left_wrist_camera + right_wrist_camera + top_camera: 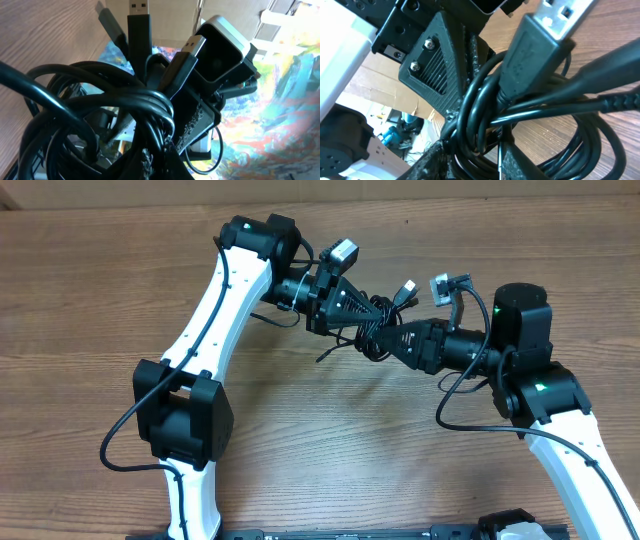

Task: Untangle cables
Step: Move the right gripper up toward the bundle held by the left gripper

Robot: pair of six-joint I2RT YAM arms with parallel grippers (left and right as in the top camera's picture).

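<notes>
The cables (375, 320) are a tangled black bunch held above the wooden table (100, 280) between my two grippers. My left gripper (362, 314) comes in from the left and is shut on the bunch. In the left wrist view the cables (125, 105) loop over its tips (161, 157), and USB plugs (138, 20) stick upward. My right gripper (386, 334) reaches in from the right. In the right wrist view its fingers (436, 160) are closing around several strands (485, 110), and a large plug (540, 35) sits above them. A loose end (325, 355) hangs toward the table.
The left gripper's ribbed black finger (432, 55) sits close above my right gripper's tips. The right wrist camera (220, 45) is right behind the bunch. Thick arm wires (120, 440) loop beside both arms. A cardboard edge (500, 188) runs along the table's far side.
</notes>
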